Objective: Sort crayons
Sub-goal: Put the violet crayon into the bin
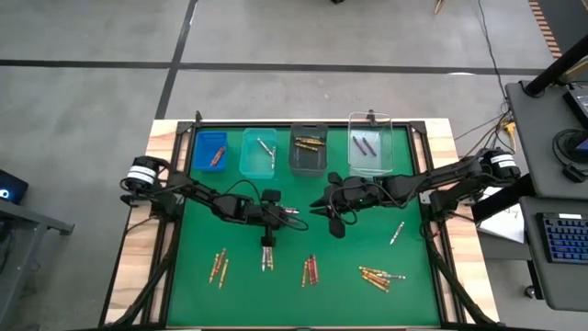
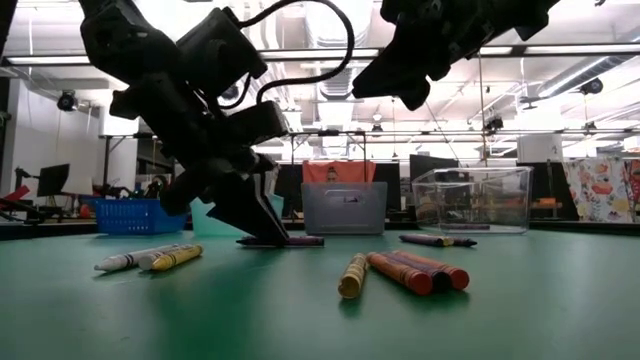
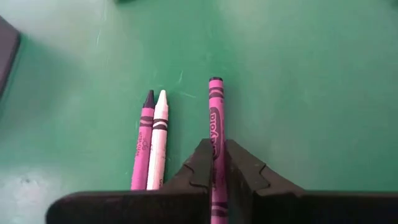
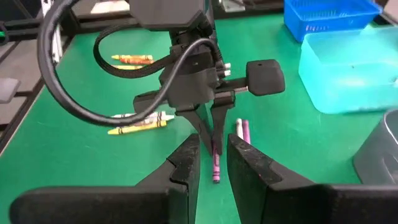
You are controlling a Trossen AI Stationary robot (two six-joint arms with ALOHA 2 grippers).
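Observation:
My left gripper is down at the green mat, shut on a purple crayon that lies on it. Beside that one lie a second purple crayon and a white crayon, flat and side by side. More crayons lie in small groups near the front edge. My right gripper hangs open above the mat's middle, clear of everything, facing the left gripper. My left gripper pinches the purple crayon about midway along its paper-wrapped length between its two fingers. The fingers slant down from the table's left side and run along the crayon, not across it. The crayon lies flat on the mat.
Four bins stand in a row along the far edge: blue, light blue, grey and clear, each with crayons inside. A single crayon lies at the right. Bare mat lies between the bins and the arms.

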